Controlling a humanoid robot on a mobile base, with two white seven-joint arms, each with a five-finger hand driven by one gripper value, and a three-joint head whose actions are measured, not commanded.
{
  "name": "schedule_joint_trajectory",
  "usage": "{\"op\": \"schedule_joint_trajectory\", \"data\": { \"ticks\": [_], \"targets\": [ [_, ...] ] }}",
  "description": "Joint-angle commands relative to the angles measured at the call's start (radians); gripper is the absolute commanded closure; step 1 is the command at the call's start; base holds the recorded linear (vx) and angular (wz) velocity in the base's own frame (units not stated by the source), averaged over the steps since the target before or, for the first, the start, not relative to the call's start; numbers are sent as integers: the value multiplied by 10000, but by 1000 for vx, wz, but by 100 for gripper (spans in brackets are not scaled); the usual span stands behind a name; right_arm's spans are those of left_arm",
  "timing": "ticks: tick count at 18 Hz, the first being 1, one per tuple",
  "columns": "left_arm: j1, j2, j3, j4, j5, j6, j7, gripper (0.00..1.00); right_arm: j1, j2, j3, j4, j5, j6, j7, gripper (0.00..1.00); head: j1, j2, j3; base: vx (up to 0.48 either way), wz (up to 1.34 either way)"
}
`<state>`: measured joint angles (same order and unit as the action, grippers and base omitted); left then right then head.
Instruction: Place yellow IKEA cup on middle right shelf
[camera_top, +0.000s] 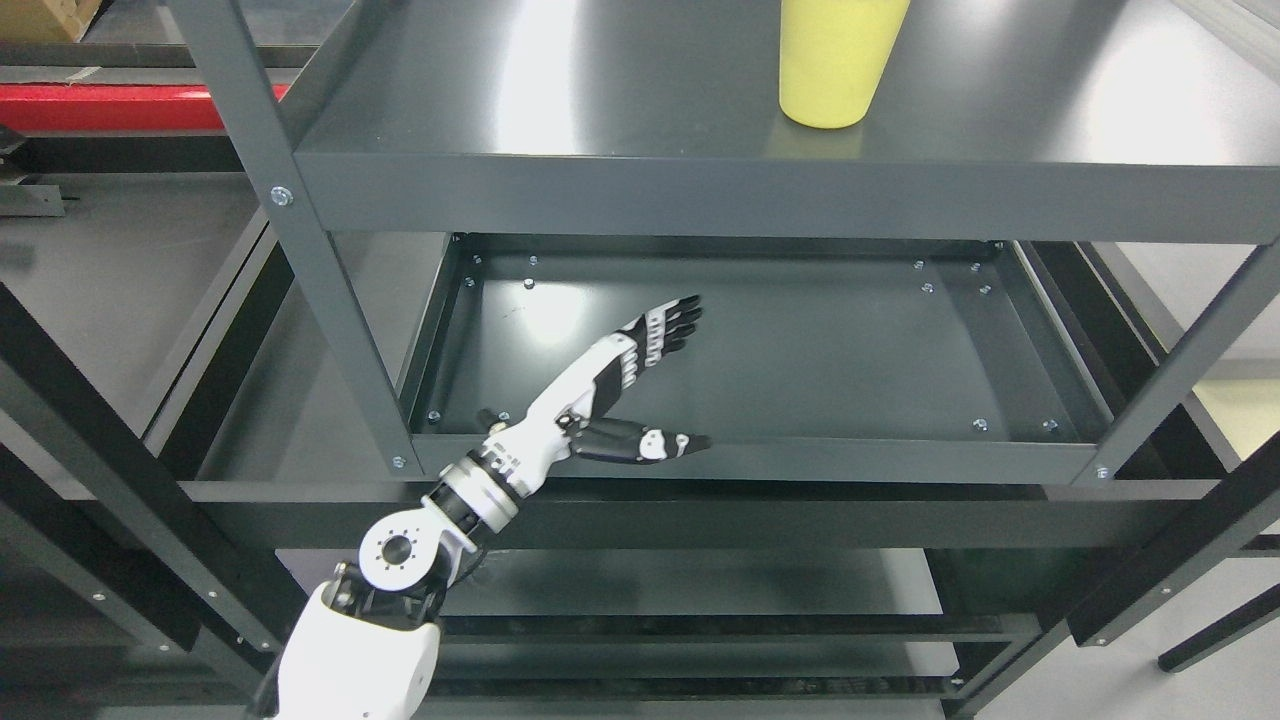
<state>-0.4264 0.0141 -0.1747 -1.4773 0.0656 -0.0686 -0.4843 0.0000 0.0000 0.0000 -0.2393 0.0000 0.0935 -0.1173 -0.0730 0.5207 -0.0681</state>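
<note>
One yellow cup (838, 62) is present, standing upright on the upper grey shelf (620, 110), right of centre; its top is cut off by the frame edge. One robot hand is in view: the left hand (640, 385), reaching in from the lower left over the front edge of the lower shelf tray (800, 350). Fingers (672, 325) are extended straight and together, thumb (650, 442) splayed apart. The hand is wide open, holds nothing, and is well apart from the cup.
</note>
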Motion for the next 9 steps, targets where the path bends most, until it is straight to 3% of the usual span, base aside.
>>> {"op": "schedule_joint_trajectory", "data": {
  "ticks": [1, 3, 9],
  "targets": [
    [889, 33, 2284, 768, -824, -204, 1674, 2, 138, -175, 169, 0, -245, 0, 7, 1, 0, 0, 0, 0, 0],
    [920, 33, 2040, 570, -1008, -21, 3425, 1, 138, -175, 169, 0, -245, 0, 7, 1, 0, 0, 0, 0, 0],
    [905, 33, 814, -321, -978, 165, 4134, 1, 138, -175, 169, 0, -245, 0, 7, 1, 0, 0, 0, 0, 0]
  ]
}}
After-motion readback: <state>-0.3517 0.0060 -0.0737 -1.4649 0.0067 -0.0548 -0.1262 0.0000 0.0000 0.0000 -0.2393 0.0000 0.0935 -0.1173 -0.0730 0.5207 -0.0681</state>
